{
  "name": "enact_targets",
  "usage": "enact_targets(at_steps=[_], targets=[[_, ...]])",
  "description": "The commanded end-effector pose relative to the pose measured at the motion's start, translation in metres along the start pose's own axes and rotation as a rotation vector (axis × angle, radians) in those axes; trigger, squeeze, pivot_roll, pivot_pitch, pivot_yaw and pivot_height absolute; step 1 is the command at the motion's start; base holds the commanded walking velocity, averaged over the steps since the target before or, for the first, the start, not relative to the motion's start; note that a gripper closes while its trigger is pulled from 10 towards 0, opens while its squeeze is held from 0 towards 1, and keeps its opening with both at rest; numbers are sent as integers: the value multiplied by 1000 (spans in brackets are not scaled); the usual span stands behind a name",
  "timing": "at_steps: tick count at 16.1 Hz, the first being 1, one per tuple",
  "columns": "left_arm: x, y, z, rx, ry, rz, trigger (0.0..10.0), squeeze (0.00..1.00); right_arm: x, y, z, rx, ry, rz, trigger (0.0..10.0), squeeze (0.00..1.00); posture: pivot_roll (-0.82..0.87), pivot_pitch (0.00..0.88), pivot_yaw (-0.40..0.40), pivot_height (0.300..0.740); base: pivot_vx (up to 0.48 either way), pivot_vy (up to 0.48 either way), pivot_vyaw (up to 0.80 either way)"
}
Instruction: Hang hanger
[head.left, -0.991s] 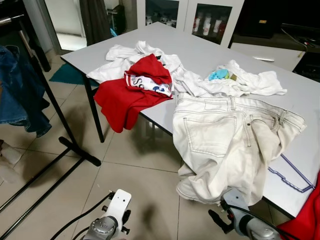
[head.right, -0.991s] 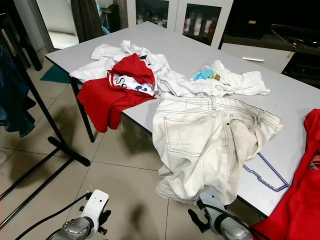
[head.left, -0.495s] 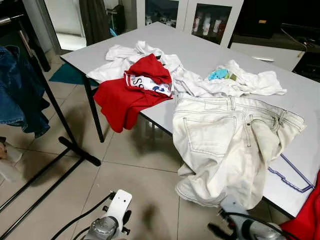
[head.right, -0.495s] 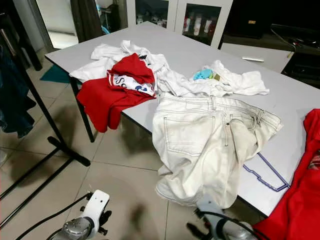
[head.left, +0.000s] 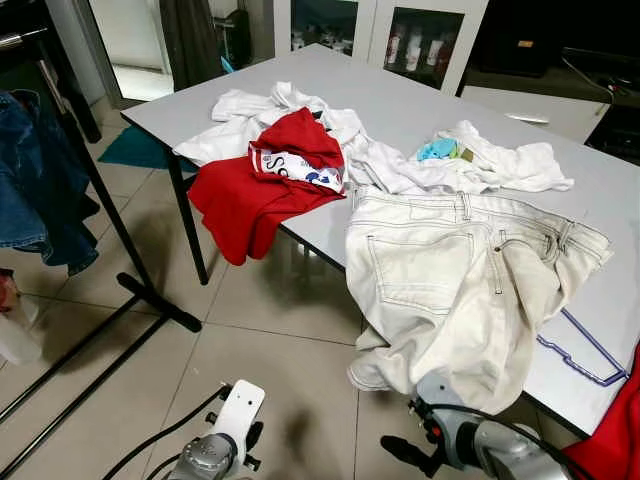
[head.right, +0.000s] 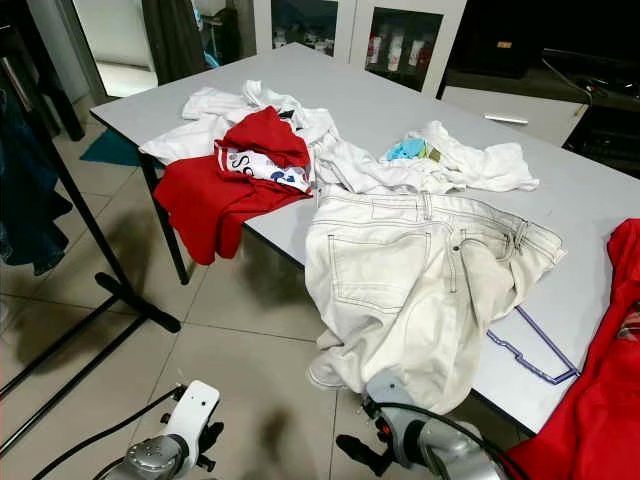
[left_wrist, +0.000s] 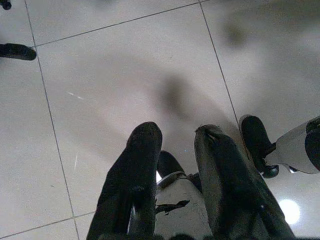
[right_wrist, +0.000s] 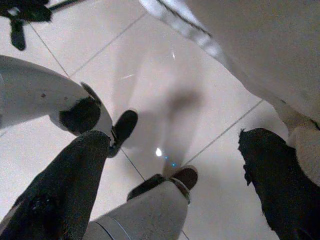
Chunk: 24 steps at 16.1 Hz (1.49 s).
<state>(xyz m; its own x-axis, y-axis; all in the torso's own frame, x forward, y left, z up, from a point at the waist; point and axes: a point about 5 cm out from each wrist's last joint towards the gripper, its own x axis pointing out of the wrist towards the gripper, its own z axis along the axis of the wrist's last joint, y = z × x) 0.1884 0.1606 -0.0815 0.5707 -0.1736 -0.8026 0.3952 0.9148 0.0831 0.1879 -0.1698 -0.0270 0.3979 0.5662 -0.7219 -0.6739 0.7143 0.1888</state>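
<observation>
Grey table (head.left: 420, 110), white jeans (head.left: 450, 290), red shirt (head.left: 260, 190)

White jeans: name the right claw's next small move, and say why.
Probably raise the right claw a little to the hanging hem of the white jeans and close on it. The claw is open, low over the floor tiles, just under that hem. The jeans drape over the table edge and cover part of the purple hanger.

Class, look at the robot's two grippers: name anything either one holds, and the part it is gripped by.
Nothing is held. The left gripper and right gripper both hang open above the floor tiles, fingers empty.
</observation>
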Motion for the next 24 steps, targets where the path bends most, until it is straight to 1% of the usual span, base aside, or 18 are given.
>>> enact_targets(at_steps=[1, 2, 3, 4, 6, 7, 8, 9, 10, 11, 12, 13, 14, 15, 16, 20, 22, 24], targets=[[0, -1, 0, 11, 5, -7, 10000, 0, -2, 3, 1, 24, -8, 30, 10000, 604, -68, 0, -35, 740, 0, 0, 0], [0, -1, 0, 12, 6, -7, 10000, 0, -2, 5, 1, 30, -9, 43, 10000, 584, -68, 0, -35, 740, 0, 0, 0], [0, 0, -1, 13, 7, -7, 10000, 0, -4, 8, -3, 35, 14, 55, 10000, 27, -68, 0, -34, 740, 0, 0, 0], [0, 0, -1, 14, 8, -7, 10000, 0, -6, 8, -9, 37, 46, 50, 10000, 0, -69, 0, -32, 740, 0, 0, 0], [0, 0, -2, 16, 11, -9, 10000, 0, -8, 7, -14, 52, 71, 42, 10000, 0, -72, 0, -30, 740, 0, 0, 0], [0, 0, -2, 16, 13, -11, 10000, 0, -8, 9, -11, 66, 56, 59, 10000, 0, -76, 0, -29, 740, 0, 0, 0], [0, 0, -2, 16, 15, -14, 10000, 0, -7, 13, -3, 103, 3, 92, 10000, 0, -78, 0, -27, 740, 0, 0, 0], [0, 0, -2, 15, 14, -15, 10000, 0, -5, 14, 9, 150, -86, 106, 10000, 0, -75, 0, -28, 740, 0, 0, 0], [0, 0, -1, 10, 11, -16, 10000, 0, -3, 8, 17, 162, -150, 50, 10000, 0, -74, 0, -28, 740, 0, 0, 0], [0, 0, 0, 7, 9, -16, 10000, 0, -2, 1, 19, 144, -173, -21, 10000, 0, -73, 0, -29, 740, 0, 0, 0], [0, 0, 0, 6, 9, -15, 10000, 0, 2, -7, 15, 142, -167, -116, 10000, 0, -73, 0, -29, 740, 0, 0, 0], [0, 0, 0, 5, 9, -15, 10000, 0, 4, -14, 5, 136, -122, -202, 10000, 0, -73, 0, -29, 740, 0, 0, 0], [0, 0, 0, 4, 9, -13, 10000, 0, 5, -22, -10, 115, -37, -291, 10000, 0, -73, 0, -29, 740, 0, 0, 0], [0, 0, 0, 4, 9, -12, 10000, 0, 5, -24, -16, 109, -10, -316, 10000, 0, -73, 0, -29, 740, 0, 0, 0], [0, 1, -1, 7, 11, -11, 10000, 0, 4, -27, -25, 108, 38, -354, 10000, 0, -67, 0, -26, 740, 0, 0, 0], [0, 4, 0, 14, 10, -4, 10000, 0, 4, -30, -40, 94, 92, -391, 10000, 0, -70, 0, -21, 740, 0, 0, 0], [0, 4, 1, 15, 8, -5, 10000, 0, 4, -32, -49, 104, 123, -426, 10000, 0, -70, 0, -21, 740, 0, 0, 0], [0, 3, 2, 14, 6, -9, 10000, 0, -1, -37, -62, 132, 167, -504, 10000, 0, -75, 0, -18, 740, 0, 0, 0]])
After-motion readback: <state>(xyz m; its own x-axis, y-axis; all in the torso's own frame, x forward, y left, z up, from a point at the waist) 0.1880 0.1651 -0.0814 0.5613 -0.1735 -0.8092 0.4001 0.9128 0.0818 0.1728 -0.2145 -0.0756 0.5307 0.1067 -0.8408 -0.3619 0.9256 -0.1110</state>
